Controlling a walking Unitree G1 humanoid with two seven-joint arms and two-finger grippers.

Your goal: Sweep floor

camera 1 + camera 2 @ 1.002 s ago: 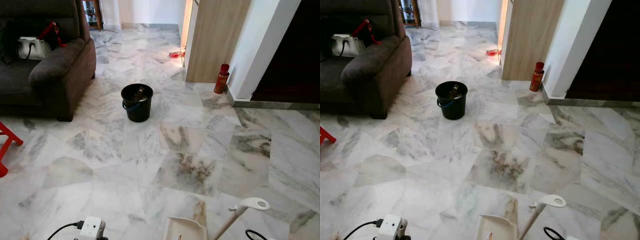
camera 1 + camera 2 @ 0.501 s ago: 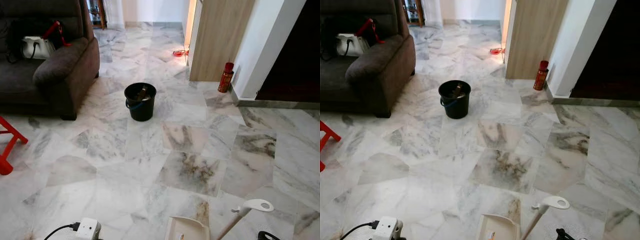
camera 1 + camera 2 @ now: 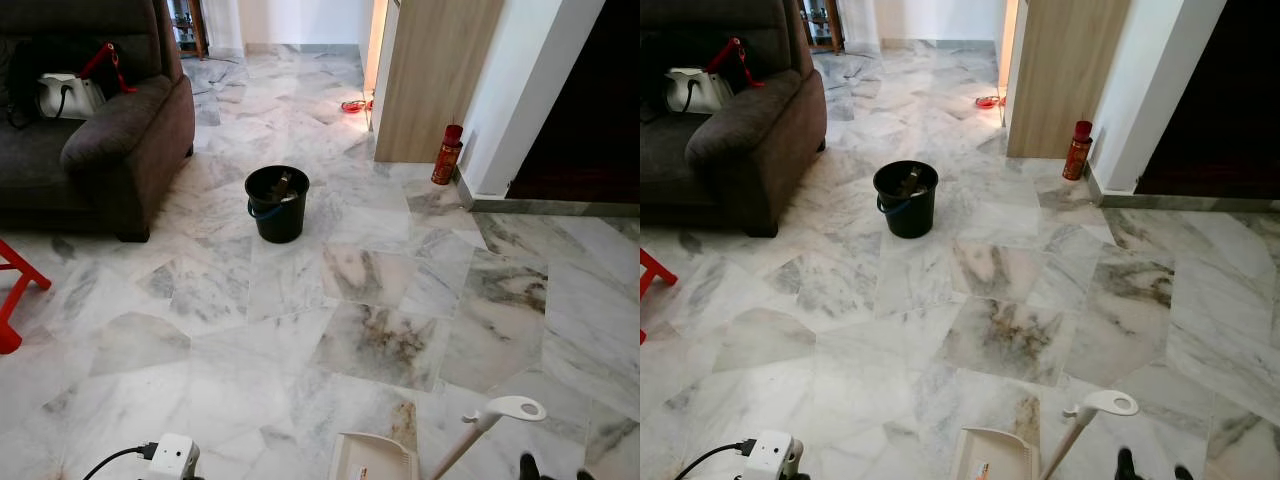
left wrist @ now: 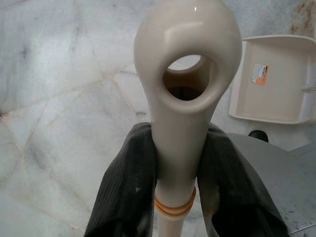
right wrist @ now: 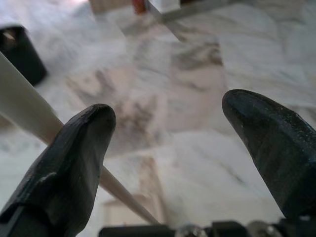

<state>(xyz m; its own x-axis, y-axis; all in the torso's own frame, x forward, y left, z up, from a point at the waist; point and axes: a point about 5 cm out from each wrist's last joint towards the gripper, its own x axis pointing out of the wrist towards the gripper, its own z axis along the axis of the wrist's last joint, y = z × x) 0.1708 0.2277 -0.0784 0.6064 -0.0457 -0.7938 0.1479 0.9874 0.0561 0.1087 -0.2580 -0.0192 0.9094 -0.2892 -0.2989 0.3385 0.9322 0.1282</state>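
Right gripper, jaws spread, is now rising beside the dustpan handle, likely to grasp it, while left gripper is pinching a cream broom handle.

Marble floor w/ dark sofa, wood-panel wall.

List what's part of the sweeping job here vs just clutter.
Job:
- cream handle, clamped in left gripper
- cream dustpan
- right gripper, open
- marble floor

Lying about:
- black bucket
- red spray can
- dark sofa
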